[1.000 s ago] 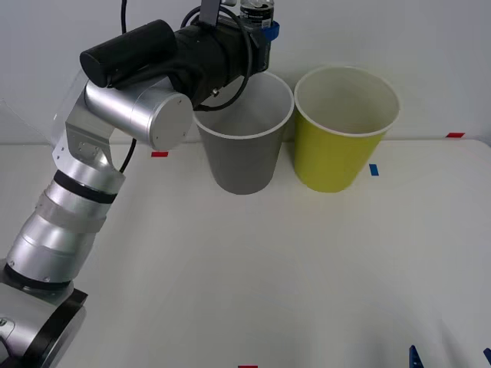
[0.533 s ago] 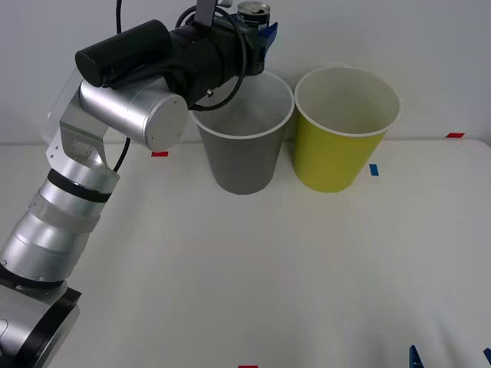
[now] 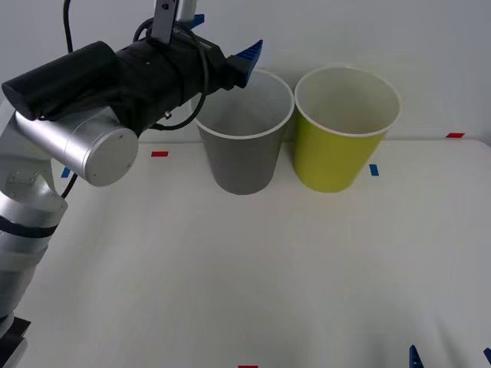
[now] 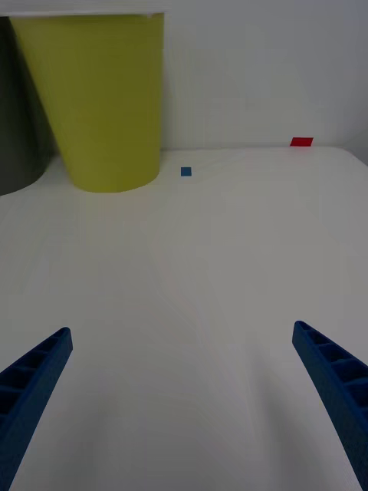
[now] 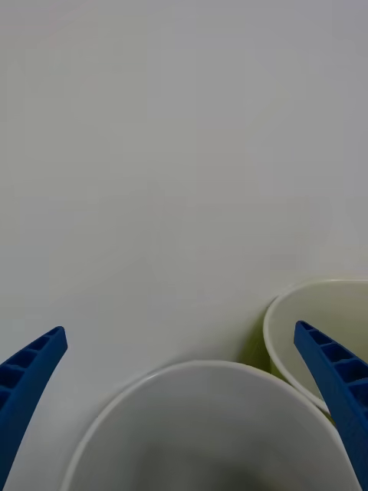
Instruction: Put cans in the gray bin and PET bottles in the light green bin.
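White tabletop point(image 3: 253, 284) and a pale wall make up our workspace, with small red and blue tape marks dotted about. We cannot see the can: no can lies on the table or sits between any fingers, and the inside of the gray bin point(image 3: 245, 138), as far as the left wrist view looks into it, is bare pale wall with the bottom hidden, so whether the can lies there we cannot tell. Just beside the gray bin stands the light green bin point(image 3: 345, 130), rims close together; what we see of its inside is bare too. Our left gripper point(image 3: 224, 47) hangs above the gray bin's rim on the side away from the green bin, fingers spread wide and holding nothing. Our right gripper point(image 4: 182, 399) waits low over the near table, well apart from both bins, fingers likewise parted and bare. We judge the drop made or nearly so. The risk from here is the arm: its wrist sits close to the gray rim, and a low or sideways move could clip that rim, tip the light bin, and knock it into its neighbour.
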Robot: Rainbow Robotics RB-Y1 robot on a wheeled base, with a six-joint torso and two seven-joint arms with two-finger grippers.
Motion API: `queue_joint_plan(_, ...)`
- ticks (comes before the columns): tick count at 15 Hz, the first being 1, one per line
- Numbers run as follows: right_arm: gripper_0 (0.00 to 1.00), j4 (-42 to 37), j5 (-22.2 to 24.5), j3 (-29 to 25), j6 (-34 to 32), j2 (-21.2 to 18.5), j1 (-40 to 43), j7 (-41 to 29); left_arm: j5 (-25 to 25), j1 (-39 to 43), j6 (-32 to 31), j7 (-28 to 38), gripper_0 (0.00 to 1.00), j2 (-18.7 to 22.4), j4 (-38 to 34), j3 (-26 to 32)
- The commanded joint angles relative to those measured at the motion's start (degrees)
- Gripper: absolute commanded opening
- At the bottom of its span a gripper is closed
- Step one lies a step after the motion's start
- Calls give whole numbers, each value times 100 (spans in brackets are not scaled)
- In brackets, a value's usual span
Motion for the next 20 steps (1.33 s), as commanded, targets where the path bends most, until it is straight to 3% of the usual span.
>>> queue_joint_plan(1,100,0,0,0,0,0,0,0,33,817,0,21,100,364,-835,284)
queue_joint_plan(9,100,0,0,0,0,0,0,0,-125,3243,-35,38,100,619,-2566,785)
queue_joint_plan(14,100,0,0,0,0,0,0,0,-125,4763,-1160,3,100,681,-2637,776)
queue_joint_plan(20,100,0,0,0,0,0,0,0,-328,6310,-2663,-85,100,1155,-2628,583)
